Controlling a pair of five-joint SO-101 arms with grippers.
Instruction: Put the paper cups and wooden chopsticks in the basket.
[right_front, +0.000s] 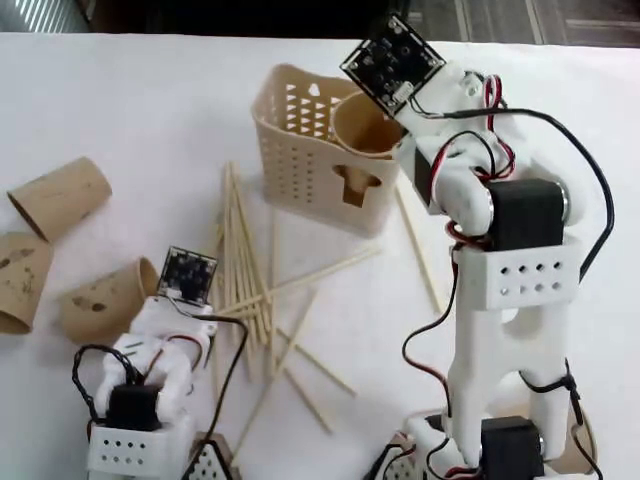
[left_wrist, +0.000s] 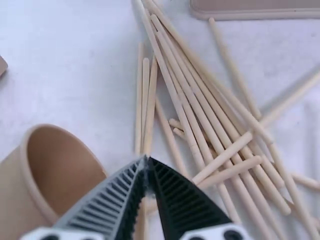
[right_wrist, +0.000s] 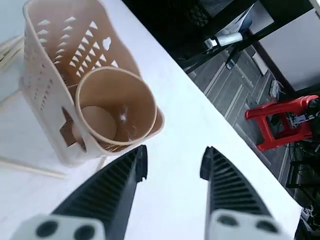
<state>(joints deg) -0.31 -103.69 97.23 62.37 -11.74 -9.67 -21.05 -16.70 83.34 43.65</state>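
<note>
Chopsticks (right_front: 250, 280), thin, stiff and light, at the basket's (right_front: 300, 130) seven o'clock, looked best pinched mid-length; left gripper (left_wrist: 147, 161) sat closed, right gripper (right_wrist: 175, 150) gaped.

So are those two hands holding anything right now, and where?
Nothing, it seems. The right hand is open by the paper cup in the basket; the left hand is shut, empty.

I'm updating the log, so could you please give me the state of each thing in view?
Basket: upright, one cup inside.
Cup in basket: tilted.
Loose cups: on their sides on the table.
Chopsticks: scattered on the table.
Left gripper: shut.
Right gripper: open.
</note>
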